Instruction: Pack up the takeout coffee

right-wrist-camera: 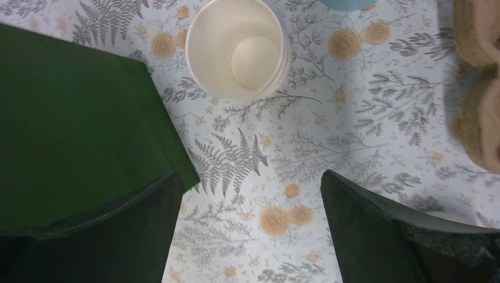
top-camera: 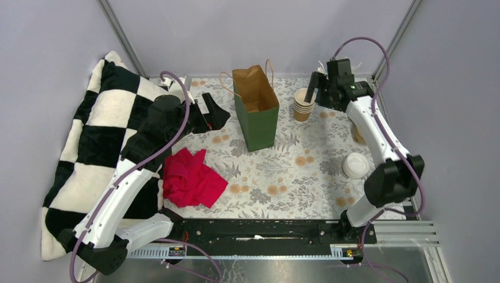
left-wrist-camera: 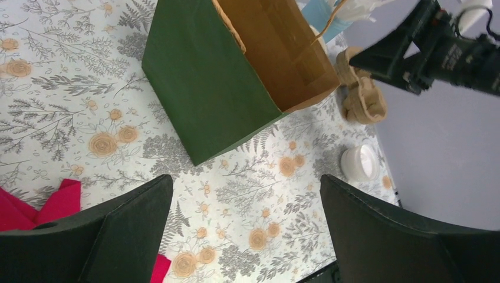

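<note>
Stacked cups [top-camera: 303,106] — their number unclear

Floral tablecloth [top-camera: 295,177] of grey ferns and orange blooms, spread flat between pale grey walls [top-camera: 247,29]. Crumpled red cloth [top-camera: 191,178] near the front left, just beside a black-and-white checkered blanket [top-camera: 100,127] heaped along the left side. At the far right, a blue cup [left-wrist-camera: 323,16] of white sticks [left-wrist-camera: 361,8], partly out of frame, near a brown moulded pulp tray [left-wrist-camera: 362,97].
</note>
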Robot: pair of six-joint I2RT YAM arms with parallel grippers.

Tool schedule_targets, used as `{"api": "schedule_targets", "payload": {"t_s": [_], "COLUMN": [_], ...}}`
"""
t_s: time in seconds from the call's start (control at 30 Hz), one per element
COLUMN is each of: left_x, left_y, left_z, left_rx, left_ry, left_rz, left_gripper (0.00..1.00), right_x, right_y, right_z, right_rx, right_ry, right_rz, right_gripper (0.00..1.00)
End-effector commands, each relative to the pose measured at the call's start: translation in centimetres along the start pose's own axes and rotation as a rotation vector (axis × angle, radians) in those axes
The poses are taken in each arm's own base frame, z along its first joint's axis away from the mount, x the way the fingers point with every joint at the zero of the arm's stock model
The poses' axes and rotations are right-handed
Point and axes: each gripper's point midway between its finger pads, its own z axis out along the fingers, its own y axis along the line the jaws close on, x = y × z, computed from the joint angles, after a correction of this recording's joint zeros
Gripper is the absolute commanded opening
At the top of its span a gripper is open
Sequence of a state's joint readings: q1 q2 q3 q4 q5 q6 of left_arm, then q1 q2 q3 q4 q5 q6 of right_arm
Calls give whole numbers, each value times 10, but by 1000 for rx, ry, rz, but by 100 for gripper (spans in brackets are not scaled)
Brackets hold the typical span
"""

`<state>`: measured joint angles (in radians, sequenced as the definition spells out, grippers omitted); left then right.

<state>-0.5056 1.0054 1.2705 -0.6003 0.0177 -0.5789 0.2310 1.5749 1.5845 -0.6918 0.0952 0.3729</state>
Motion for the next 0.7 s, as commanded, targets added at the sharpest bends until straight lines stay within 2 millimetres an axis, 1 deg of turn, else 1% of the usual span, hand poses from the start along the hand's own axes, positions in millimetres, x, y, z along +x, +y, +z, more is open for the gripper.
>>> {"api": "schedule_targets", "payload": {"t_s": [0.0,0.03,0.1,0.17,0.27,0.3,0.33,0.37,0.43,0.6,0.67], "left_x": [-4,-3,-5,-5,-3,-2,-1,-1,-1,1,0], "left_y": [-6,-6,-7,-8,-11,-11,-11,-11,-12,-14,-14], "left_z": [2,3,5,8,12,14,15,17,18,22,22], "left_rx": [23,21,26,34,50,50,52,52,55,64,67], "left_ry": [30,36,37,49,68,73,78,82,87,101,99], "left_rz": [91,102,123,146,162,160,160,161,164,167,171], "left_gripper": [99,99,99,99,99,99,99,99,99,99,99], "right_x": [-27,-26,-27,-28,-21,-19,-21,-22,-27,-31,-33], "right_y": [16,15,10,11,15,12,3,-3,-11,-19,-20], "right_z": [30,38,48,53,60,62,65,67,74,101,107], "right_rx": [-3,12,43,40,6,24,65,82,110,163,174], "right_ry": [-45,-36,-18,-5,27,33,27,26,3,8,6], "right_rz": [62,61,50,31,-5,3,20,40,59,-8,-22], "right_gripper": [92,92,91,91,91,91,91,89,81,67,62]}}
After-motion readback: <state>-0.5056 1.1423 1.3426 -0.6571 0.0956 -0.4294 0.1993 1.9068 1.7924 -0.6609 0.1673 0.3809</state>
